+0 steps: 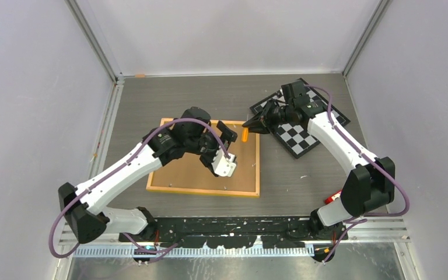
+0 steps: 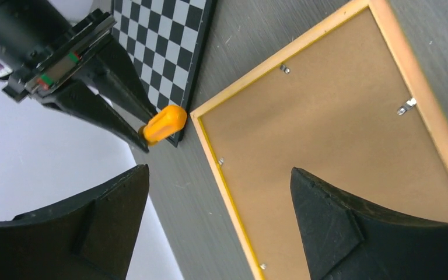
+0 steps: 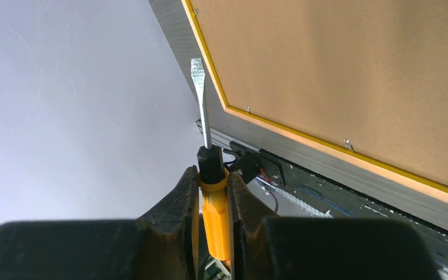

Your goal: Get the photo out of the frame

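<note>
The yellow-orange frame (image 1: 186, 175) lies face down on the table, its brown cork-like back (image 2: 326, 116) up, with small metal clips (image 2: 406, 106) along the rim. The photo is hidden under the backing. My left gripper (image 1: 230, 140) hovers open over the frame's far right part; in the left wrist view its jaws (image 2: 219, 198) straddle the frame's edge, with nothing between them. My right gripper (image 1: 255, 124) is shut on the orange handle of a screwdriver (image 3: 214, 198), just off the frame's far right corner. The flat blade (image 3: 198, 87) points past the frame's edge (image 3: 338, 76).
A black-and-white checkerboard (image 1: 303, 137) lies at the back right under the right arm, also in the left wrist view as a checkerboard (image 2: 163, 35). Grey walls close in the table on three sides. A small red thing (image 1: 332, 199) sits by the right arm's base.
</note>
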Controlling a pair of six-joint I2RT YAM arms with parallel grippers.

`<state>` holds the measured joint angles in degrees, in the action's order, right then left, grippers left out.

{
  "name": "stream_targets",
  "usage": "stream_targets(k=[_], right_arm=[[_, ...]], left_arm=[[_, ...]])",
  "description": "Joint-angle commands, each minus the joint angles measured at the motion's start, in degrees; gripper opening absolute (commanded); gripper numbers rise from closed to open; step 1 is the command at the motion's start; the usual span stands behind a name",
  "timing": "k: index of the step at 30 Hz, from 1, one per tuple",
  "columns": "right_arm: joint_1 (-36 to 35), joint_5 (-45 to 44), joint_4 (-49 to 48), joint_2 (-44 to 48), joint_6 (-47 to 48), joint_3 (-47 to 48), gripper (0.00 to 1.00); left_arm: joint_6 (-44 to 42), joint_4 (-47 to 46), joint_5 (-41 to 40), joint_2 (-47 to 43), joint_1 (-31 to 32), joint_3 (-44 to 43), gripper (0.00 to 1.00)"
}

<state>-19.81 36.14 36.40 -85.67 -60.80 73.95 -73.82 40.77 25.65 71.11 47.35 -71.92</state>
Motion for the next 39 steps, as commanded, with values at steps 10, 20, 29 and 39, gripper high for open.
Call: stream_targets(k=[10,20,29,39], right_arm=[[-1.7,1.82,-2.67,-1.35,-6.38,-2.95,0.0],[-1.72,2.85,-3.14,-2.13,-7.17,-2.94,0.01],[-2.12,2.71,-3.38,-1.54,-7.64,-2.8,0.0],[-2.11,3.11,-3.71,-1.22,-7.8,-3.53,0.01]], left_arm=[[-13.24,-13.71,-4.65,6.81,3.15,-0.36,0.81],[-17.63,-13.21,-5.43,7.79,5.06,1.4,0.68],[-19.26,-14.25,-11.45,10.65,6.93,1.44,0.55],[-21.35,-17.29,-17.93,13.07,6.96,1.43,0.42]])
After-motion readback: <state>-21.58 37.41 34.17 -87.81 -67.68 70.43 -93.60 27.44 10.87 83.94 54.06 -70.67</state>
